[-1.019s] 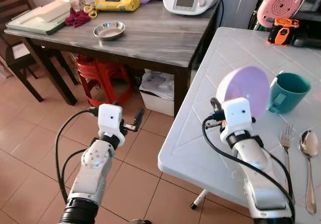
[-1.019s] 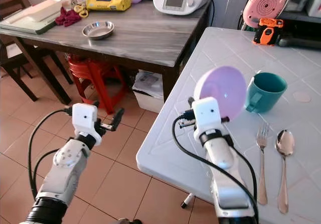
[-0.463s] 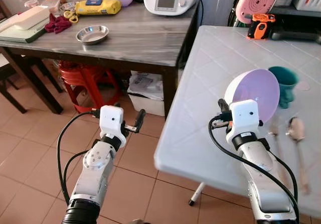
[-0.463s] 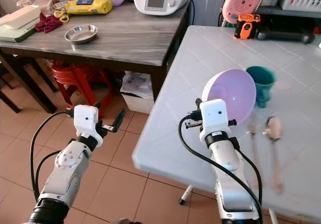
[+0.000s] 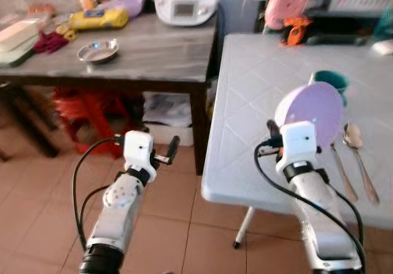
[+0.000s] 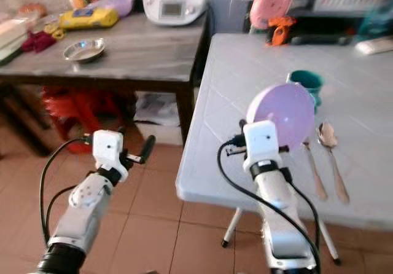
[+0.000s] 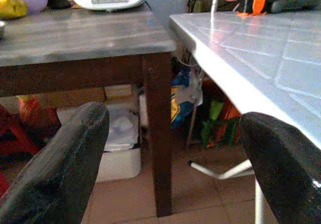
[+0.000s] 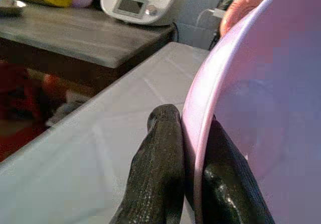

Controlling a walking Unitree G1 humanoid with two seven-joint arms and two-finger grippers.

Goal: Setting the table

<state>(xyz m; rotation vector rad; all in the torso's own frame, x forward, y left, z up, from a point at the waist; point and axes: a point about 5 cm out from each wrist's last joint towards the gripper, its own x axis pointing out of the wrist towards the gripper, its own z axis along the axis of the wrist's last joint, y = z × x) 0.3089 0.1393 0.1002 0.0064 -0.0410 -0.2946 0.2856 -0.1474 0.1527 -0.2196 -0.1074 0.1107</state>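
Ahead in the eye views, the right end effector [image 5: 273,140] carries the bowl [image 5: 310,113] on edge above the tabletop [image 5: 258,96], beside the fork [image 5: 342,172]. Its wrist view shows fingers [image 8: 160,169] clamped on the rim. The left end effector [image 7: 175,158], fingers apart, hangs over the floor.

Two silver arms with ribbed black cuffs, white boxy wrist housings, looping black cables, and long black fingers [image 7: 65,174], matte and rounded.
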